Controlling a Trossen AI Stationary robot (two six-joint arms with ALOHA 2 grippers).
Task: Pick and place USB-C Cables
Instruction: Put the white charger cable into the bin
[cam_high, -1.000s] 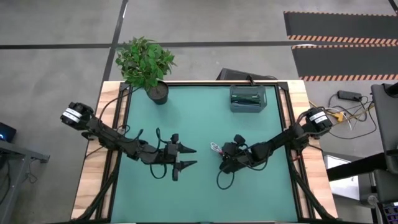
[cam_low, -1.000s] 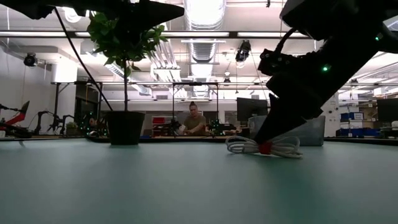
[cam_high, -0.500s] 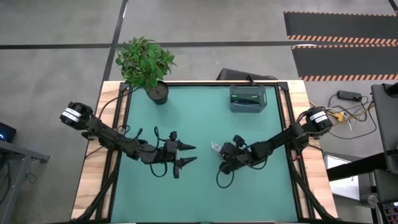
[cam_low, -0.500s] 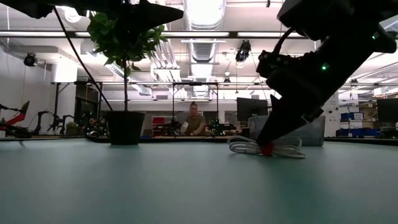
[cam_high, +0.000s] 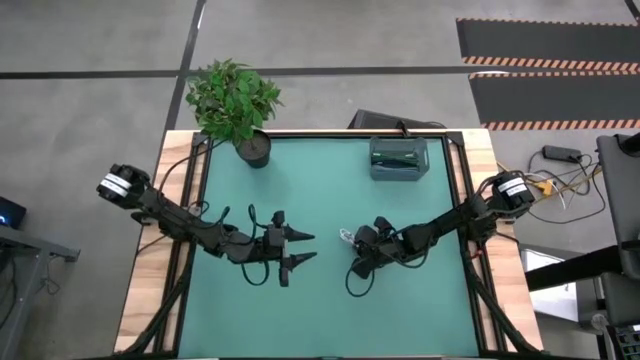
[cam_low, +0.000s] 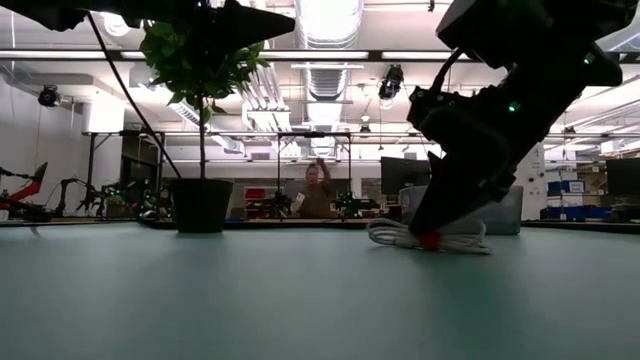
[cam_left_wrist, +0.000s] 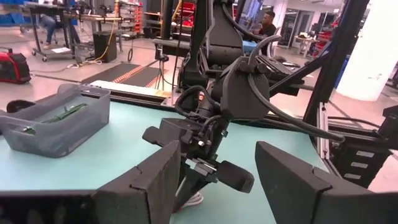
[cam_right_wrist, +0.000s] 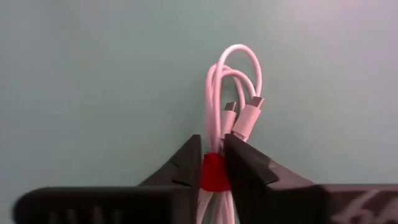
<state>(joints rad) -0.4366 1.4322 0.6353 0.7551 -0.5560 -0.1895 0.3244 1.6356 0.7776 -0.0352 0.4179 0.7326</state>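
A white USB-C cable (cam_right_wrist: 233, 81), bundled with a red tie, lies on the green table near its middle (cam_high: 345, 237). In the low view it lies flat on the table top (cam_low: 455, 238). My right gripper (cam_right_wrist: 213, 171) comes down on it and is shut on the bundle at the tie. My left gripper (cam_high: 312, 247) hovers open to the table's left of the cable, fingers pointing toward it, touching nothing. A dark green cable lies inside the grey bin (cam_high: 398, 157). The other cables are not visible. My right gripper pinches the white cable at its red tie (cam_right_wrist: 213, 180) between the two fingers (cam_right_wrist: 186, 165), which lie across the bundle. The fingers slant down from above and from the table's right side. The bundle lies on the table, its looped end and plugs (cam_right_wrist: 245, 115) reaching beyond the fingertips.
A translucent grey bin (cam_left_wrist: 56, 124) stands near the far edge, right of centre. A potted plant (cam_high: 235, 100) stands at the far left corner. Black robot wiring trails beside both arms. A person shows in the room beyond the table (cam_low: 318, 190).
My right gripper has sunk a little lower over the red tie, and the white bundle has shifted slightly on the table. The person in the room behind has raised an arm.
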